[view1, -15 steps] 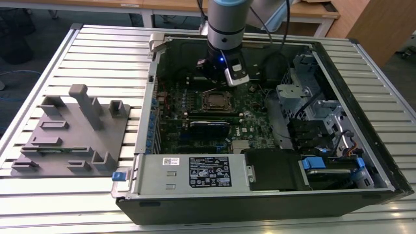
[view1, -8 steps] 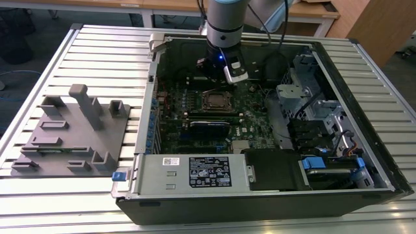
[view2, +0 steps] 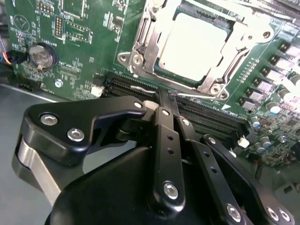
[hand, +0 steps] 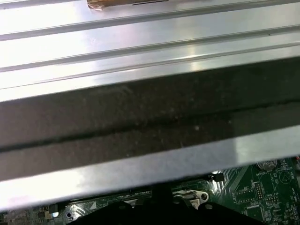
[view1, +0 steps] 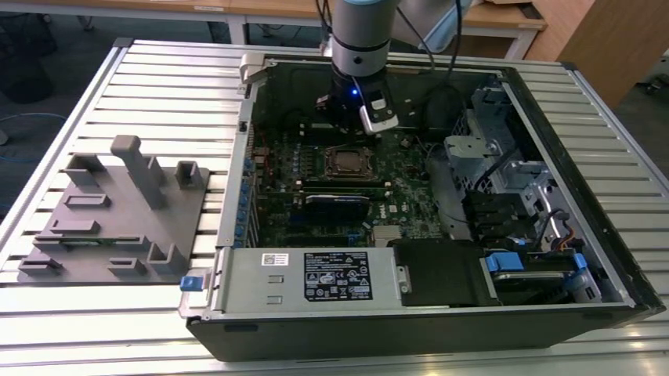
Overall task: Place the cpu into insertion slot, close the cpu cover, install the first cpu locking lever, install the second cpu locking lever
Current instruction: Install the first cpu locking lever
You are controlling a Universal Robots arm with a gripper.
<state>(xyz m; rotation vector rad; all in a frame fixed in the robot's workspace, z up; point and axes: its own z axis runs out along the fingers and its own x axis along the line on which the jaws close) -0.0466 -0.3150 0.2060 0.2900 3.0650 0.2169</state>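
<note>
With gripper (view2: 167,95) fingers pressed together, close by the thin wire locking lever (view2: 201,97) beside the cpu cover (view2: 246,33); probably stiff, springy, slippery, best pushed near its free end.

You're getting the exterior view looking steeply down on the open case (view1: 418,313). Second wrist view is sitting close, peering past the gripper (view2: 167,101) at the motherboard (view2: 70,28). First wrist view is facing the case wall (hand: 140,122), sharing that board's edge.

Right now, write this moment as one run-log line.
pale silvery square cpu: seated | silvery metal cpu cover: down over it | black gripper: shut, tips beside cover
</note>
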